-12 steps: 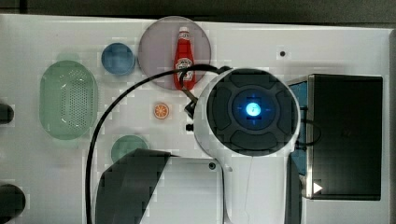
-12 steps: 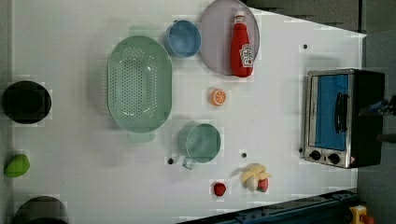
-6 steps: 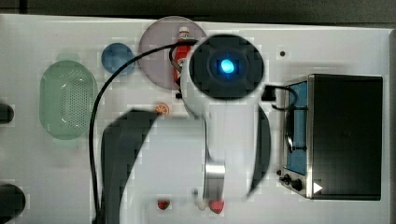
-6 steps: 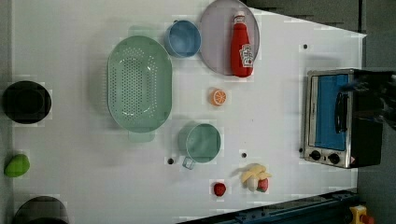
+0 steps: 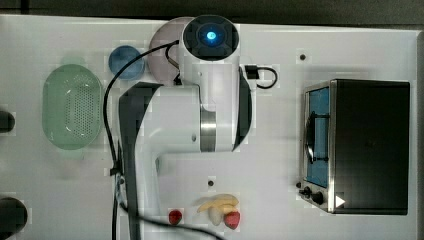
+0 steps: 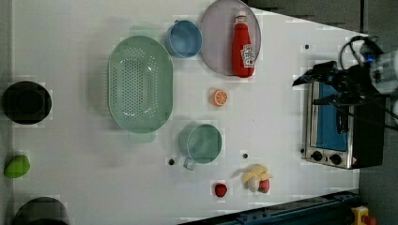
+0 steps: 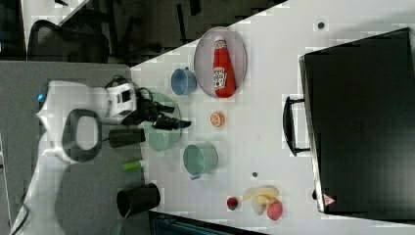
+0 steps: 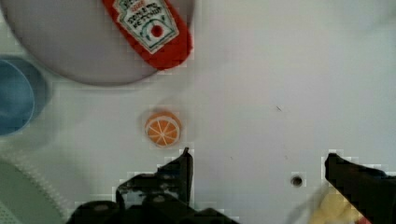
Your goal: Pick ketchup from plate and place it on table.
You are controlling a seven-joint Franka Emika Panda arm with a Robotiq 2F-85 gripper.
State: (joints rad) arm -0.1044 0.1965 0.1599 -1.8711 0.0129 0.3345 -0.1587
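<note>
approach step: my black two-fingered gripper hangs with jaws wide apart and empty above the white tabletop, the small red ketchup bottle lying flat on the pale lilac round plate; next i need to come over it and descend.

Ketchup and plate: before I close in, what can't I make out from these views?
- Top view: the arm covers the ketchup and most of the plate.
- Wrist view: the ketchup is cut off at the frame edge, cap unseen.
- Wrist view: the gripper fingers run out of frame.
</note>
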